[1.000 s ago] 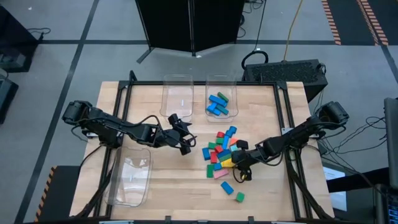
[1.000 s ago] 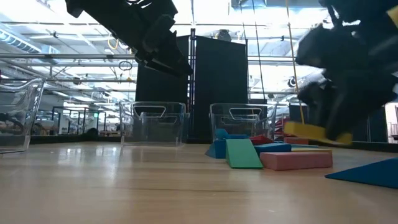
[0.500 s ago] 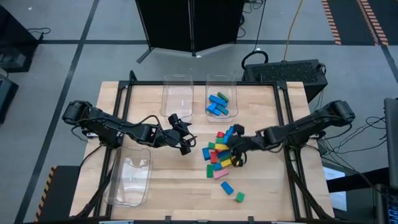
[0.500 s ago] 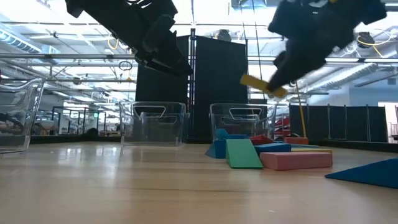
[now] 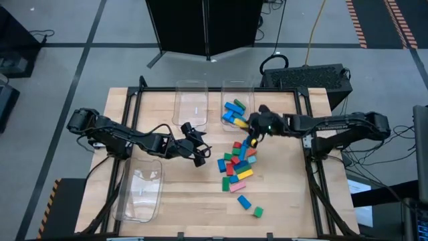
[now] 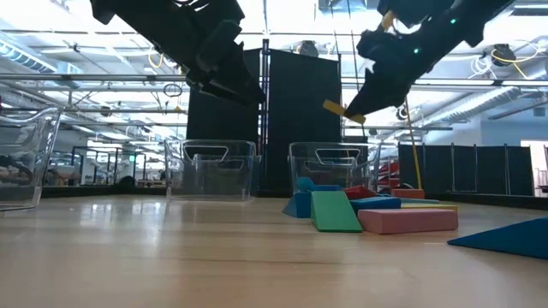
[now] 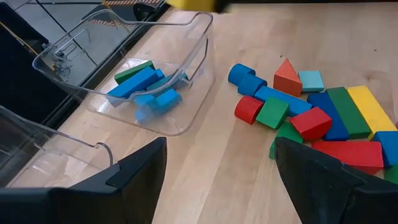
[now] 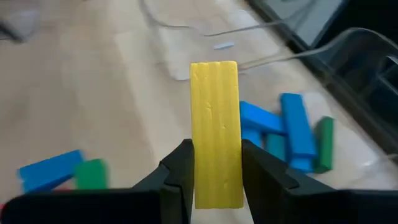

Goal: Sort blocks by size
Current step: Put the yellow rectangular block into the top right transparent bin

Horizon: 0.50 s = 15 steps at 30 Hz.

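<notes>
Bins first: three clear plastic ones sit on the wooden table (image 5: 281,201). The far right bin (image 5: 235,107) holds several long blue blocks (image 5: 233,114) and one long green block (image 7: 134,70), lying loose on its floor. The bin beside it (image 5: 190,102), on the left, shows nothing inside. A third bin (image 5: 140,189) stands near the front left corner, and nothing shows in it either.

The right gripper (image 5: 255,131) hangs above the table at the front right corner of the bin with blue blocks, its fingers clamped on the sides of a long yellow block (image 8: 215,134), which sticks out past the fingertips. In the low view that block (image 6: 342,110) is high in the air, tilted.

The rest of the blocks form a loose pile (image 5: 237,162) in front of that bin, red, green, blue, yellow and pink together, with a blue piece (image 5: 243,201) and a green one (image 5: 257,211) apart nearer the front edge.

The left gripper (image 5: 198,148) waits off the table between pile and empty bins, jaws spread wide, holding nothing.
</notes>
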### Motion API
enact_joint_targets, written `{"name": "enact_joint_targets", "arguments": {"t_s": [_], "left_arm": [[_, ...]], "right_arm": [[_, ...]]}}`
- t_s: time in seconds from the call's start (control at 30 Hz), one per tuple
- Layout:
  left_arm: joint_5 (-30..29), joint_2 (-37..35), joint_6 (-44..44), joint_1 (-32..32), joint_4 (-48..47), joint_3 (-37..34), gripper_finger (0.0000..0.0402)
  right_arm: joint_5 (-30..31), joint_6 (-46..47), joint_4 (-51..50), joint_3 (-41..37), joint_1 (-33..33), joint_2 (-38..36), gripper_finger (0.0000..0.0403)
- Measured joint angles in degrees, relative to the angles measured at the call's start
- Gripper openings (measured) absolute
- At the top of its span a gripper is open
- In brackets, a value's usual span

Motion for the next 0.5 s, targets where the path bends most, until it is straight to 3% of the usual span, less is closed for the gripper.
{"name": "enact_joint_targets", "arguments": {"t_s": [0.27,0.5], "left_arm": [[0.0,0.0,0.0,0.7,0.0,0.0,0.0297],[0.0,0.4,0.1,0.9,0.0,0.0,0.0297]], "right_arm": [[-8.7,-2.3,2.0,1.1,-12.3,0.9,0.0098],[-12.5,-4.8,1.7,4.1,-19.0,6.0,0.0098]]}}
